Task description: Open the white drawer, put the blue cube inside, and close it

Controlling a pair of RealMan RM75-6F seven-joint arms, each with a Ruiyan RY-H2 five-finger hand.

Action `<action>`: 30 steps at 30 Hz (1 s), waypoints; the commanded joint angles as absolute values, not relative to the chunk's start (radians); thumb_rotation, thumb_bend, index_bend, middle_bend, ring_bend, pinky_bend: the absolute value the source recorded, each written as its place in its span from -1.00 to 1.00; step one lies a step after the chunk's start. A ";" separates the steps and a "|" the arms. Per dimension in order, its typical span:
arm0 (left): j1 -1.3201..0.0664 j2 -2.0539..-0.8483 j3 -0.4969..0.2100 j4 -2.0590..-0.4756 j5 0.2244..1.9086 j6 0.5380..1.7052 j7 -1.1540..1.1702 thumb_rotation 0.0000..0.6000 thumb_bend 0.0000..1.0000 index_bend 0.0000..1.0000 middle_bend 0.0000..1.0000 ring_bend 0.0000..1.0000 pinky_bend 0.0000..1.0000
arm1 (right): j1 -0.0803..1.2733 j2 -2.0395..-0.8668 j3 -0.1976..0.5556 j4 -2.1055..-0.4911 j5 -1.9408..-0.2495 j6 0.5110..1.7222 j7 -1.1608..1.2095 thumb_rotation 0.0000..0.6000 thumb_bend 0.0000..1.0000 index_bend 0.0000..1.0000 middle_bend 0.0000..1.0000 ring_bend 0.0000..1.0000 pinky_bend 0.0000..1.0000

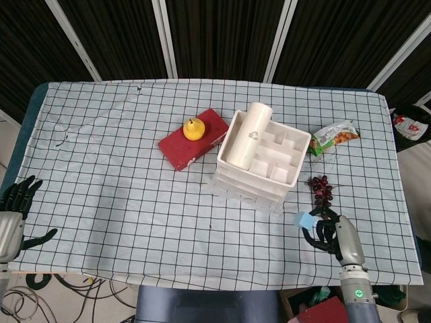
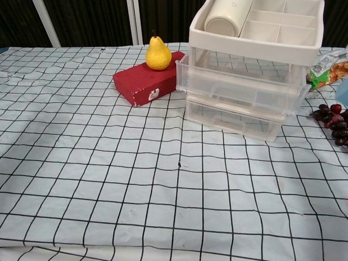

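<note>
The white drawer unit stands at the table's middle right with its upper clear-fronted drawer pulled partly out. The blue cube is off the cloth, held at the fingertips of my right hand, in front and to the right of the unit. In the chest view only a blue sliver of the cube shows at the right edge, and the right hand itself is out of that frame. My left hand hovers over the table's near left corner, fingers spread and holding nothing.
A red box with a yellow pear on it lies left of the unit. Dark grapes and a snack bag lie to its right. A white cylinder lies in the top tray.
</note>
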State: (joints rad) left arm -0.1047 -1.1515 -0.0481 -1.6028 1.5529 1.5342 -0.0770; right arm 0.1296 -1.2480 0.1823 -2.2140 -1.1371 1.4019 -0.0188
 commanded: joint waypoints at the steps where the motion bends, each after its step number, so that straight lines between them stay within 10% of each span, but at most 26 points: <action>1: -0.105 -1.152 -0.048 -1.603 1.553 1.533 -0.077 1.00 -0.90 -1.00 -1.00 -1.00 -1.00 | 0.121 -1.213 0.197 -2.272 -1.185 1.421 0.001 1.00 -0.10 0.24 0.69 0.76 0.57; 30: -0.105 -1.146 -0.048 -1.609 1.551 1.531 -0.085 1.00 -0.90 -1.00 -1.00 -1.00 -1.00 | 0.355 -1.531 0.306 -2.165 -1.051 1.461 -0.363 1.00 -0.10 0.24 0.69 0.76 0.56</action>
State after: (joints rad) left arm -0.1052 -1.1465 -0.0482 -1.6088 1.5506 1.5310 -0.0848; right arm 0.3509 -1.5236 0.3048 -2.1747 -1.0524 1.4558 -0.3584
